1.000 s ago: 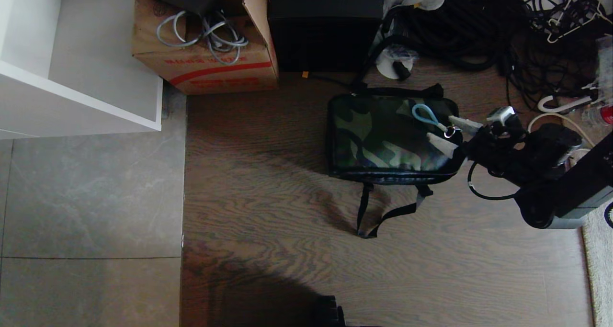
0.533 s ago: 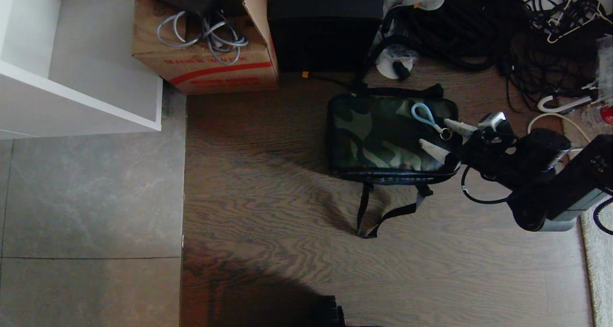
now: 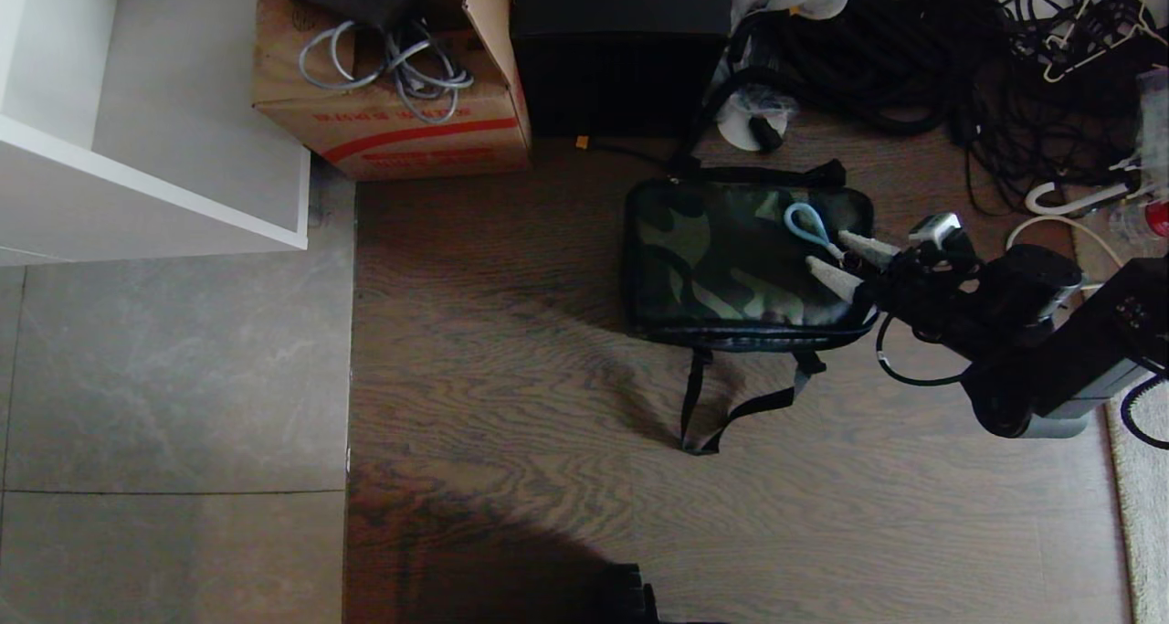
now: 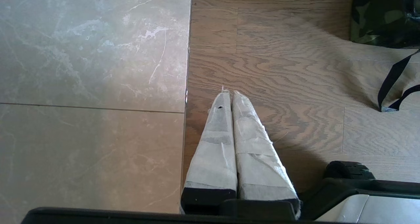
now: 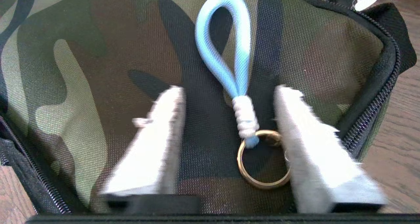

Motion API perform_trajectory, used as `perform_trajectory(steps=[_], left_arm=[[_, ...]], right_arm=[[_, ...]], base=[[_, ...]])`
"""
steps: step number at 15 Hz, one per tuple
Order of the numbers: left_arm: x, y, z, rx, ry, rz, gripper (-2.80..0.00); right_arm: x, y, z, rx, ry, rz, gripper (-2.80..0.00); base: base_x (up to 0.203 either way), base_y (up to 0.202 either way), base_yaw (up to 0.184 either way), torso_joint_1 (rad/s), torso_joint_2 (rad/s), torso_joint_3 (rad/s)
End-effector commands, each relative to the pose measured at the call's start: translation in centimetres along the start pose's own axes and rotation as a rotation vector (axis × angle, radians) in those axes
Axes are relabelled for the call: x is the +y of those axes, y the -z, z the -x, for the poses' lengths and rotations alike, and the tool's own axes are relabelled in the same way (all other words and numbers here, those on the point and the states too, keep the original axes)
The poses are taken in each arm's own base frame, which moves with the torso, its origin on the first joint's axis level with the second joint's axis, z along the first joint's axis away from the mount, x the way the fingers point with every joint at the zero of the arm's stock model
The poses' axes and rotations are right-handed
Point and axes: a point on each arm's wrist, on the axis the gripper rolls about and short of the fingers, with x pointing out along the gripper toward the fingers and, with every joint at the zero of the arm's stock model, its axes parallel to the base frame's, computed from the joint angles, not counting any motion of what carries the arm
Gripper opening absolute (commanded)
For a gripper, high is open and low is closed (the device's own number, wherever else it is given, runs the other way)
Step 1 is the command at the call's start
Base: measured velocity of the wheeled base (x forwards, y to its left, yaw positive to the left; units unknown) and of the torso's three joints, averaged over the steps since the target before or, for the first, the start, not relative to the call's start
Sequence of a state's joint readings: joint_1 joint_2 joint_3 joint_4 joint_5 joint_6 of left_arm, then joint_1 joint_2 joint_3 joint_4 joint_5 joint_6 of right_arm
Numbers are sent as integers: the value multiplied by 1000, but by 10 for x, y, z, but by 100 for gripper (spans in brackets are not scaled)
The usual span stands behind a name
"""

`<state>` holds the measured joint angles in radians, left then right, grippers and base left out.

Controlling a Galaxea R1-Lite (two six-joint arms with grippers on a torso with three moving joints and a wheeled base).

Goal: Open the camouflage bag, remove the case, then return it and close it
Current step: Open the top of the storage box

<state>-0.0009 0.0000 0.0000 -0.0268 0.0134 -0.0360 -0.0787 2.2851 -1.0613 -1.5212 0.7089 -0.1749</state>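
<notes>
The camouflage bag (image 3: 731, 259) lies flat and zipped on the wood floor, its pale blue zipper loop (image 3: 804, 222) resting on top near its right end. My right gripper (image 3: 826, 249) hovers low over that end, open. In the right wrist view the white fingers stand on either side of the blue loop (image 5: 223, 37) and its gold ring (image 5: 262, 186), with gaps left and right; the ring lies close against one finger. My left gripper (image 4: 228, 92) hangs parked and shut above the floor, the bag's corner (image 4: 377, 17) far from it. The case is hidden.
Behind the bag stand a brown cardboard box (image 3: 393, 121) holding grey cables and a tall black box (image 3: 621, 48). Black cable tangles (image 3: 913, 48) fill the back right. A white shelf unit (image 3: 155, 149) is at the left. The bag's black strap (image 3: 731, 405) trails forward.
My right gripper has slid a little further over the bag's right end, and its fingers first widened, then narrowed around the blue loop and ring. The bag has not moved.
</notes>
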Motion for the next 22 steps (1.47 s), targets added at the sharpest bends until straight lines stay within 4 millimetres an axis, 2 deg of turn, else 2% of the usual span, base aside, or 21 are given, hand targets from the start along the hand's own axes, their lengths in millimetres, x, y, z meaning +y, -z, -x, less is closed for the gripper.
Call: perform_trajectory(steps=[1,7,9,13,18,22], left_arm=[[0,2,0,5,-1,1,-280],[0,2,0,5,-1,1,-280],[0,2,0,5,-1,1,-280],[0,2,0,5,-1,1,-280],[0,2,0,5,-1,1,-280],[0,2,0,5,0,1,-280]], right_arm=[[0,-1,0,-7,-4,8,-280],[0,-4,-1,-14,-1,6,-280],[-2,-11,-1,-29,2,16,-280],[-15,-38,2,-71,26,-31,-280],[-27,-42,4,-70,49,-28,-280],[-39,-45,3,-69,89,-100,-280]], base=[[0,0,0,0,0,0],[0,0,0,0,0,0],[0,0,0,0,0,0],[0,0,0,0,0,0],[0,0,0,0,0,0],[0,0,0,0,0,0]])
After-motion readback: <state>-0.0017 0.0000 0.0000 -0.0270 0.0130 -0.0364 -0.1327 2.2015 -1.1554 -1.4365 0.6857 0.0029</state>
